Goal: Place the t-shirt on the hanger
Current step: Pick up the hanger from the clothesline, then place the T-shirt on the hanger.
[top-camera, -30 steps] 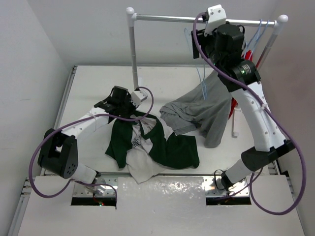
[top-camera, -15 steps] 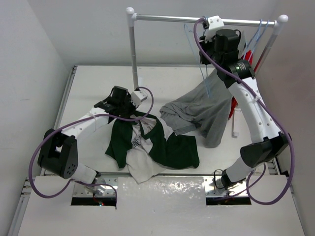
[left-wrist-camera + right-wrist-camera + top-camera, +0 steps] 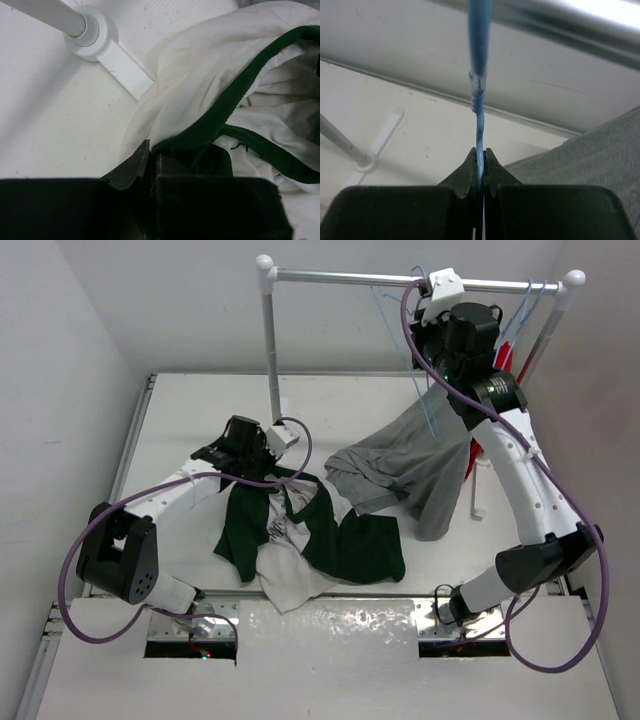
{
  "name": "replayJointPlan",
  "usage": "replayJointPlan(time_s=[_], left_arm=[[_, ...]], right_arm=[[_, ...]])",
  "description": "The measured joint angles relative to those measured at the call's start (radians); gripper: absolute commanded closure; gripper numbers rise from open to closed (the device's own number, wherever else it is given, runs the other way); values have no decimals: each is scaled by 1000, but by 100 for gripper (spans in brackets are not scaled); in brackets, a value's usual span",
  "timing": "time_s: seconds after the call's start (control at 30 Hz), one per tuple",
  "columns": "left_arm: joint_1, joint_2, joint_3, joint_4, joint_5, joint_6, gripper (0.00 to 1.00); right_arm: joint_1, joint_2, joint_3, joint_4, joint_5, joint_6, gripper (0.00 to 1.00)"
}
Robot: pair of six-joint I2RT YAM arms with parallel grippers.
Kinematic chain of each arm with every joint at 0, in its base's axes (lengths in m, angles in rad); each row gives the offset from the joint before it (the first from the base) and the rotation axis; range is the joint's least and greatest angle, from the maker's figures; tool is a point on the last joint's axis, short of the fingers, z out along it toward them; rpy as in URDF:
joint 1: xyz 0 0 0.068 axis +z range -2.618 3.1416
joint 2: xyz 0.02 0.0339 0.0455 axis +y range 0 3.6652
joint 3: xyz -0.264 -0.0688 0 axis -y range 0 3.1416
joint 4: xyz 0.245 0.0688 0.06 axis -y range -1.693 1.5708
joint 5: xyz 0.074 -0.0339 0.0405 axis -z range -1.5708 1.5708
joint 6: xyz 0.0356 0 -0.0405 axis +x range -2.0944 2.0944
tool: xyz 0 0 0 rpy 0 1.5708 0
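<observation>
The t-shirt (image 3: 310, 540), white with dark green sleeves, lies crumpled on the table's near middle. My left gripper (image 3: 262, 458) rests at its upper left edge. In the left wrist view the gripper (image 3: 154, 156) is shut on the shirt's green collar band (image 3: 220, 112), with white cloth bunched above it. The hanger (image 3: 428, 410), thin light-blue wire, hangs by the rack's top rail at the back right. In the right wrist view my right gripper (image 3: 479, 156) is shut on the hanger's blue wire (image 3: 479, 127), just under its twisted neck. In the top view the arm hides those fingertips.
A grey shirt (image 3: 420, 465) lies draped at the right of the table, below the hanger. The rack's rail (image 3: 340, 278) and left post (image 3: 270, 340) stand at the back, its foot (image 3: 95, 35) close to my left gripper. A red garment (image 3: 505, 350) and more blue hangers (image 3: 535, 295) hang at the far right.
My right gripper has closed on the hanger's wire, and its arm has shifted down slightly. The left arm and the t-shirt have stayed still.
</observation>
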Motion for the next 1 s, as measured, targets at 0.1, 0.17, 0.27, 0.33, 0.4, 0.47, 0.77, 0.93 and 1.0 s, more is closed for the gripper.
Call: replayJointPlan(time_s=[0.1, 0.17, 0.27, 0.33, 0.4, 0.47, 0.77, 0.93, 1.0], left_arm=[[0, -2, 0, 0, 0, 0, 100], [0, -3, 0, 0, -2, 0, 100], [0, -3, 0, 0, -5, 0, 100], [1, -3, 0, 1, -8, -3, 100], [1, -3, 0, 3, -15, -8, 100], [1, -3, 1, 3, -20, -15, 100], [10, 75, 102, -17, -29, -66, 100], [13, 124, 156, -33, -42, -82, 100], [14, 138, 169, -38, -48, -86, 100]], right_arm=[[0, -7, 21, 2, -26, -17, 100], [0, -4, 47, -8, -54, -37, 100], [0, -10, 90, -26, -111, -63, 100], [0, -40, 57, -17, -157, -66, 100], [1, -101, -39, -1, -210, -64, 100], [6, -167, -152, 6, -263, -55, 100], [95, -466, -731, 104, -370, 88, 100], [102, -491, -812, 76, -385, 122, 100], [134, -487, -822, 70, -416, 121, 100]])
